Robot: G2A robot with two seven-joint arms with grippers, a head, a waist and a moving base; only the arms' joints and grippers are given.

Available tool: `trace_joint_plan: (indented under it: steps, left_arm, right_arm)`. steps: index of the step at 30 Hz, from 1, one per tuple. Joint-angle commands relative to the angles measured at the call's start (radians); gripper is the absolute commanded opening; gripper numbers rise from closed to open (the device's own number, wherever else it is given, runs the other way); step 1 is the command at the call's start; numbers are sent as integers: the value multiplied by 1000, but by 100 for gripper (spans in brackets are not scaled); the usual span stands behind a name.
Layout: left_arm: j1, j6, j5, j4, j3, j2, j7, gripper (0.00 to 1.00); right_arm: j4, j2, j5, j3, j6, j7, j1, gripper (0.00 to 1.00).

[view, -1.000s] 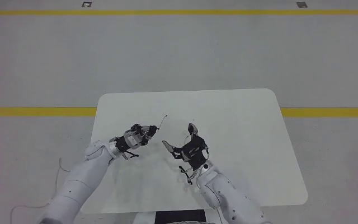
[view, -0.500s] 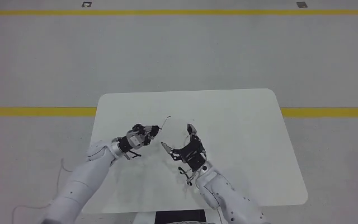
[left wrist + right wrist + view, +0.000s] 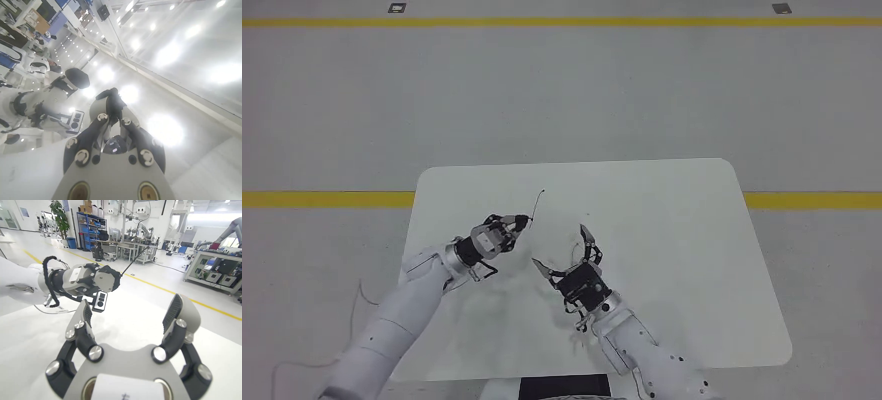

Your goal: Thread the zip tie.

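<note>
Black zip tie (image 3: 134,261), left fingers (image 3: 105,281) pinching base, slanting upward

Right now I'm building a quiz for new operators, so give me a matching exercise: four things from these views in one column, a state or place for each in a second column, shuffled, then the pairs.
Things:
1. left gripper
2. right gripper
3. zip tie
4. table

States or places:
A. open, holding nothing
B. white, beneath both arms
C. thin and black, sticking out past closed fingertips into the air
D. shut on the zip tie

Pairs: 1-D, 2-A, 3-C, 4-B.
</note>
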Motion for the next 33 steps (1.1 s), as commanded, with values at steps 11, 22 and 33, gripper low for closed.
trace_joint_plan:
  steps: [11, 22, 33]
  left_arm:
    - [11, 3, -9, -17, 10, -3, 27, 0]
    - [21, 9, -28, -28, 46, -1, 42, 0]
    - [21, 9, -28, -28, 46, -1, 42, 0]
  right_arm:
    - [5, 3, 4, -13, 4, -2, 12, 100]
    - [35, -6, 0, -56, 29, -2, 53, 100]
    - [51, -3, 0, -90, 81, 16, 76, 38]
